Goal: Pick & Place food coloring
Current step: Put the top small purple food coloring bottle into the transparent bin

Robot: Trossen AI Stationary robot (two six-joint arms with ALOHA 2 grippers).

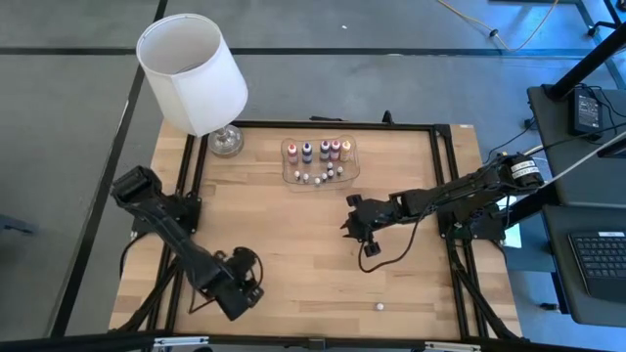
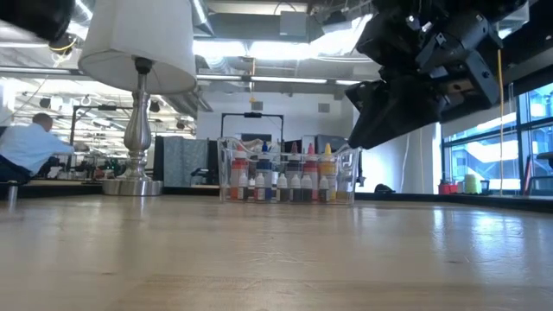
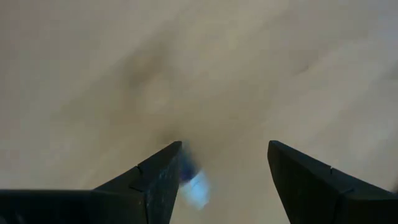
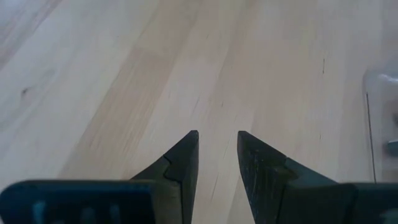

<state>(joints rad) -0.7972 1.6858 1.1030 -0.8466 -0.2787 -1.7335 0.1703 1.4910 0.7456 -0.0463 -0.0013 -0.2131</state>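
Food coloring (image 1: 319,152) in clear tray (image 1: 290,176)

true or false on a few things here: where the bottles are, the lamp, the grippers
1. The food coloring bottles stand in the clear tray. True.
2. The lamp lies tipped over. False: it stands upright at the table's far left corner.
3. The right gripper holds a bottle. False: nothing is between its fingers.
4. The left gripper is open above the wood. True.
5. A small white object lies alone near the table's front edge. True.
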